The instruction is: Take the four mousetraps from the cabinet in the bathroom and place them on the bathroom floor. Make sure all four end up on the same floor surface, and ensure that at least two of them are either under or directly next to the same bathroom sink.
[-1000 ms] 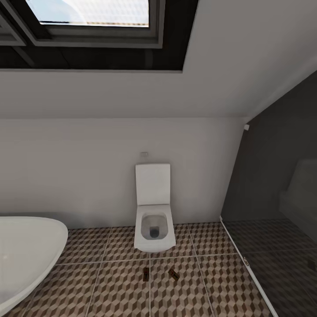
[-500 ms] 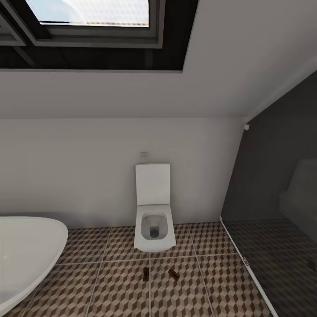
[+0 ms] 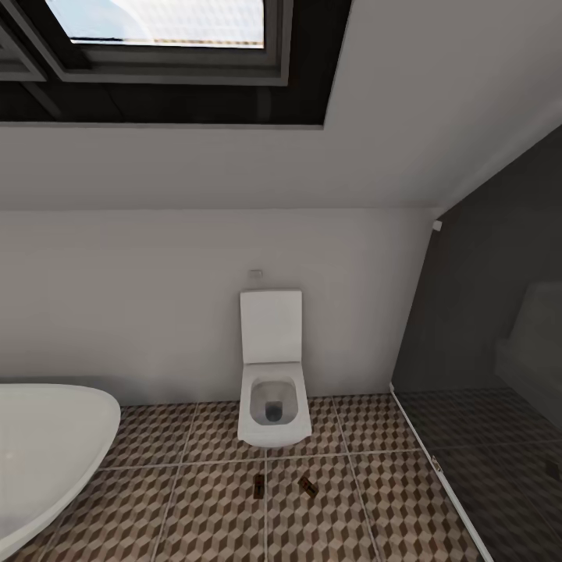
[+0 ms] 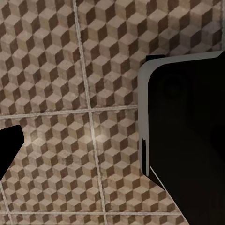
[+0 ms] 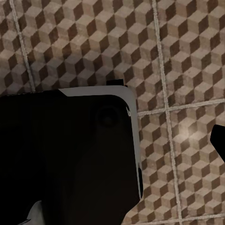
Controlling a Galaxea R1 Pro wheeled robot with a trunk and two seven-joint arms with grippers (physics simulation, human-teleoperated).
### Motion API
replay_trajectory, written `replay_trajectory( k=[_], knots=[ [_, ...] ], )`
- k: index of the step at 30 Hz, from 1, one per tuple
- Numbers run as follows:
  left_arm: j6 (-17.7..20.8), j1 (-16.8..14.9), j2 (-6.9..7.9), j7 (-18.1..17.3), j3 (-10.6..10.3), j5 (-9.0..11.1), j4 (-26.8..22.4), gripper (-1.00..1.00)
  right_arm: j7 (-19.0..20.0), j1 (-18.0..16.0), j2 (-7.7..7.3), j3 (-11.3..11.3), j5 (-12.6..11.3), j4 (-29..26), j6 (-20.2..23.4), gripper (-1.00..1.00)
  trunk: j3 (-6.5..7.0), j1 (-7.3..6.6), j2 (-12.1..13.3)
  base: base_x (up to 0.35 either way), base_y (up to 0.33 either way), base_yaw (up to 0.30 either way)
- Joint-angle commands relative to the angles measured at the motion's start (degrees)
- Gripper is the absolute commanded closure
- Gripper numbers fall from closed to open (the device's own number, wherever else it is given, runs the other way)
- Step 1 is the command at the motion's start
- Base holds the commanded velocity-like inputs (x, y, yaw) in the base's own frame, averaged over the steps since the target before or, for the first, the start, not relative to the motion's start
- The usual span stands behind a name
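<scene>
Left wrist: the camera is looking down on the bathroom floor (image 4: 70, 70); a large black body with a pale edge (image 4: 187, 140) is blocking one side and a dark tip (image 4: 8, 145) is poking in at the other. Whether the left tool is released or clenched cannot be told.

Right wrist: the same cube-patterned tiles are lying below, crossed by pale grout lines; a black body with a pale rim (image 5: 65, 159) is covering much of the frame and a small dark tip (image 5: 219, 138) is showing at the edge. The state of the right tool cannot be told either.

Bathroom floor, head view: brown, beige and white cube tiles (image 3: 195, 515) are spreading across the foreground.

Mousetraps: two small traps are lying flat on the tiles in front of the toilet. The left mousetrap (image 3: 258, 485) is sitting just left of a grout line, its long axis running roughly straight toward the toilet. The right mousetrap (image 3: 308, 487) is lying near it but apart, its long axis skewed on a diagonal, the far end leaning left. Their wire and markings are too small to make out.

Bathtub: a white oval rim (image 3: 47, 445) is curving in at the left.

Toilet: a white bowl with raised lid (image 3: 272, 382) is standing against the far wall, just beyond the traps.

Glass partition: a dark panel (image 3: 484, 375) is standing at the right, with tiles dimly showing behind it.

Far wall and ceiling: a white wall (image 3: 156, 297) is rising to a sloped ceiling with a dark-framed skylight (image 3: 164, 39).
</scene>
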Motion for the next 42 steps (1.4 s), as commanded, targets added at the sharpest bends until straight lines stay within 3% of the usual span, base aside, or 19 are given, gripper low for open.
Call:
replay_trajectory(
  k=[1,42],
  knots=[
    [-0.4,-0.1,-0.03,0.0,-0.5,0.4,0.2,-1.00,0.3,-0.1,-0.02,0.4,-0.6,0.1,-0.2,-1.00,-0.13,0.04,-0.1,0.000,0.000,0.000],
    [-0.4,-0.1,-0.03,0.0,-0.5,0.4,0.2,-1.00,0.3,-0.1,-0.02,0.4,-0.6,0.1,-0.2,-1.00,-0.13,0.04,-0.1,0.000,0.000,0.000]
  ],
)
